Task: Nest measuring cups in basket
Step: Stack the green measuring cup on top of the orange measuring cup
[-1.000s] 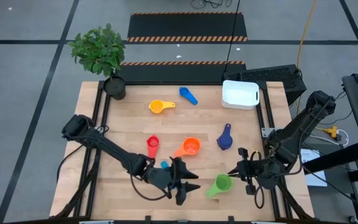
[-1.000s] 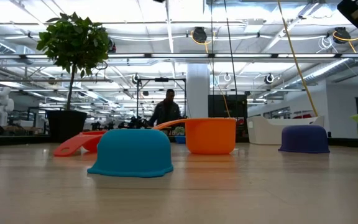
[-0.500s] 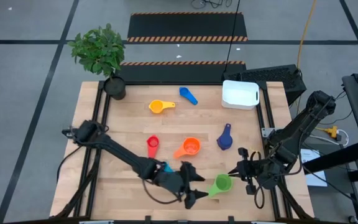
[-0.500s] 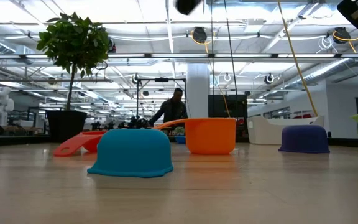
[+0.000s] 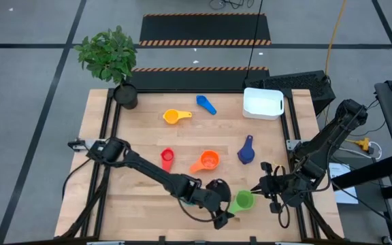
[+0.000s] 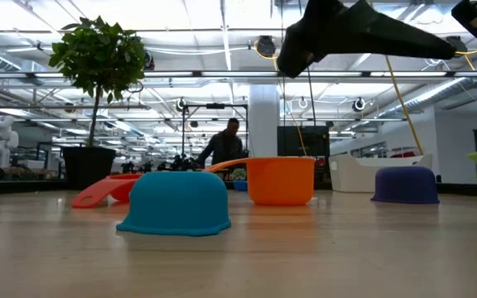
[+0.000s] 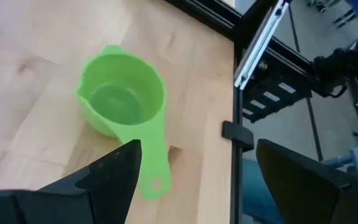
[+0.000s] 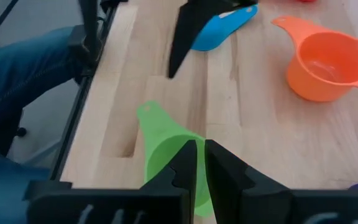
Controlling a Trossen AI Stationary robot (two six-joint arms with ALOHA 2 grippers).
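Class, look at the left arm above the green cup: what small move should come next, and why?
Probably lower the open left pincer onto the green cup and close. The cup lies upright between its spread fingers, still untouched, far from the basket.

The left pincer [image 5: 224, 212] now sits further right along the lower edge of the high view, just left of the green measuring cup [image 5: 242, 201], its fingers spread wider than a second ago. The light blue measuring cup [image 6: 177, 204] it covered from above is now hidden under the arm.
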